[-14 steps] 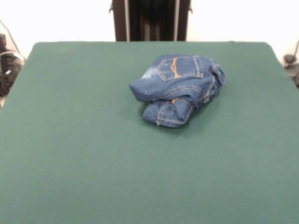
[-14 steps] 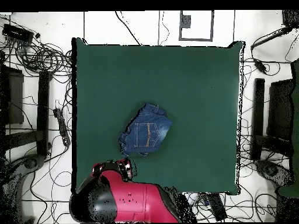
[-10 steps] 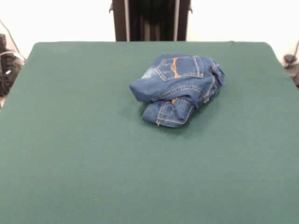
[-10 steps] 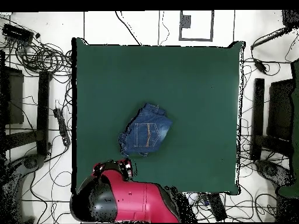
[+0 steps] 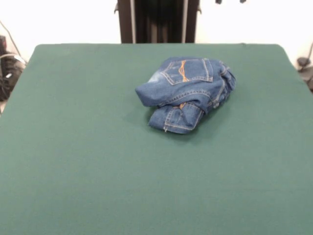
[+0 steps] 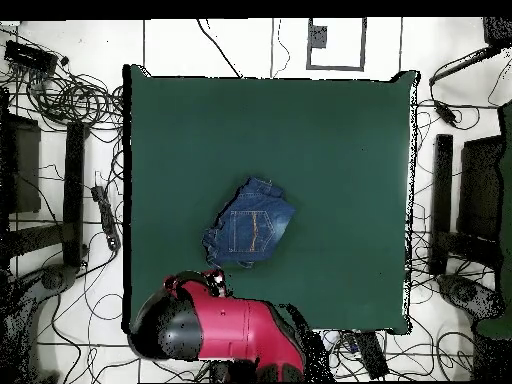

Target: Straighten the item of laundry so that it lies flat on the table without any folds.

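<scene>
The item of laundry (image 5: 187, 93) is a small pair of blue denim jeans with orange stitching, bunched into a folded heap right of the table's middle, a back pocket facing up. Seen from overhead, the jeans (image 6: 250, 222) lie nearer the robot's side of the green table (image 6: 330, 140). My gripper (image 5: 230, 1) shows only as two dark tips at the top edge, apart from each other, high above and behind the jeans, holding nothing. The red arm (image 6: 225, 328) hangs over the table's near-left corner in the overhead view.
The green table (image 5: 73, 161) spreads wide on every side of the heap. Cables and dark stands (image 6: 70, 190) surround the table on the floor. A dark pedestal column (image 5: 157, 19) rises behind the far edge.
The arm has shifted slightly towards the table, and the gripper's tips have come into the front view's top edge. The jeans have not moved.
</scene>
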`<state>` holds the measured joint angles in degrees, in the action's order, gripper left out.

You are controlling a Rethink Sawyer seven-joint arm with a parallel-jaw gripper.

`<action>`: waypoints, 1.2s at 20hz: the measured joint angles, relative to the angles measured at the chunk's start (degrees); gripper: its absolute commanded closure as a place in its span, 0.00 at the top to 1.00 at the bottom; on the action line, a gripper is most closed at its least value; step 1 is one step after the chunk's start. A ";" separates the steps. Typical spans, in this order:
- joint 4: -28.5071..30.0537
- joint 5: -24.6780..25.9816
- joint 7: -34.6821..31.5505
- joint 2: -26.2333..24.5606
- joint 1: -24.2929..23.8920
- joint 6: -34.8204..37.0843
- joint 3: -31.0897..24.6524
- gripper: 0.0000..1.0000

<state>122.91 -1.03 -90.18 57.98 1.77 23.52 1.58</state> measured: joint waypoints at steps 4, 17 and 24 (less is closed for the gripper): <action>-0.03 -0.57 -0.01 -4.95 -0.10 -5.07 -0.01 1.00; -0.10 -1.38 -0.02 -20.73 2.93 -22.15 0.29 1.00; -0.17 -2.83 -0.02 -25.96 3.14 -23.99 0.36 1.00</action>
<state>122.74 -3.86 -90.20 32.01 4.90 -0.47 1.94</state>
